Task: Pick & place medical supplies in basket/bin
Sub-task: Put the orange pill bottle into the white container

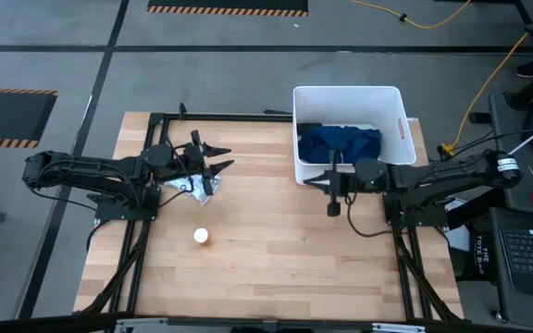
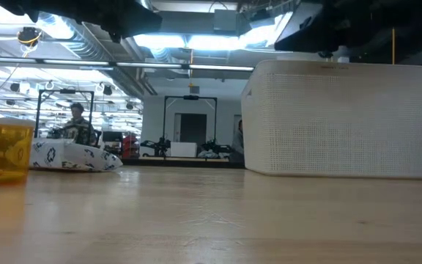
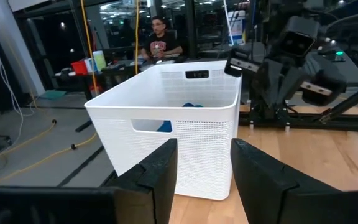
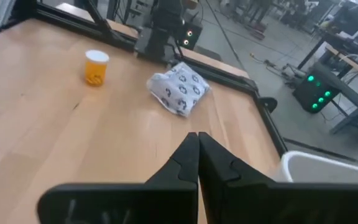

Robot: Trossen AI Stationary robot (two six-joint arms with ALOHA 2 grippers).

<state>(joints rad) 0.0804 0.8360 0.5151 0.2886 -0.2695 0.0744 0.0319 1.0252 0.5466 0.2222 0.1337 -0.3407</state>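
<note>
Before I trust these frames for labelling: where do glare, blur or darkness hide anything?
Low view: ceiling lights glare at top, and the orange vial at the left edge looks soft. Left wrist view: the room behind the tub is dim. High view: evenly lit, and the blue cloth is clear. Right wrist view: the packet is slightly soft.

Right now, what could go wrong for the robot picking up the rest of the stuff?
The orange cup is small and round, so it might tip or roll when grabbed. The white packet sits under the left arm's wrist, behind the fingers; it looks crinkly and might slip. The tub stands across the table, so a weak grip could drop things.
</note>
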